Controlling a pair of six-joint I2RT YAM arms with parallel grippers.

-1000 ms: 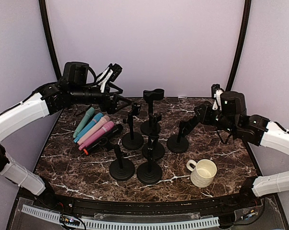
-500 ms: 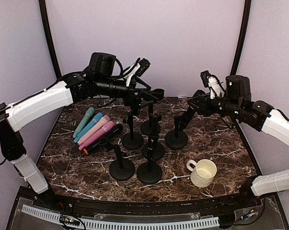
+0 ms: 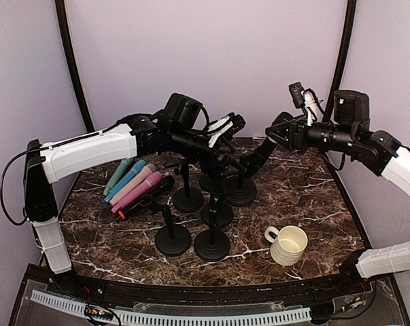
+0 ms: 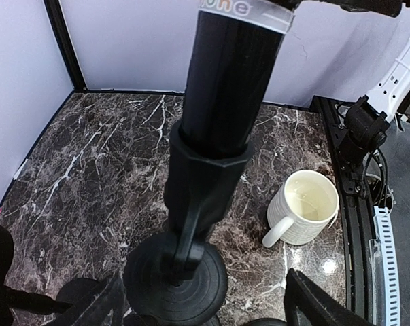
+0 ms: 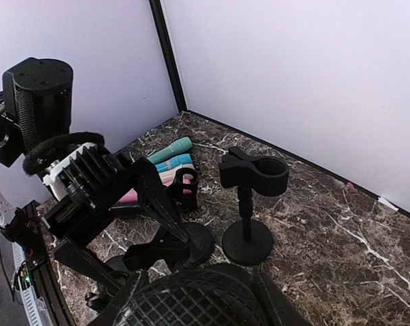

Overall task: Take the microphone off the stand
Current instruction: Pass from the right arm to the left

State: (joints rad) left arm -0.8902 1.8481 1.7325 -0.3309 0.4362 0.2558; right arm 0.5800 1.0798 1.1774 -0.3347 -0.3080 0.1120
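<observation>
Since a second ago the left gripper point(image 4: 205, 285) has swung in from left of centre to the centre of the table point(image 3: 320, 204). The right gripper point(image 3: 278, 134) has risen, and the black microphone point(image 3: 260, 152) and its stand point(image 3: 240, 192) have shifted a little left and back with it, closer to the cluster of empty stands point(image 3: 212, 243).

Right gripper is clamped on the microphone's mesh head. In the right wrist view the mesh fills the gap between its fingers. From there the microphone slopes down and to the left, handle seated in the stand's clip — not out yet.

Left gripper is spread wide, fingers point(image 4: 312, 307) well above the stand's round base, no contact visible. The left wrist view looks down the microphone barrel into the clip.

Stand base is just beside the nearest empty stands — whether it sits flat on the marble or is tipped or lifted slightly, I can't tell from these angles.

Mug point(image 3: 287, 244) is upright at front right, well apart from both grippers.
</observation>
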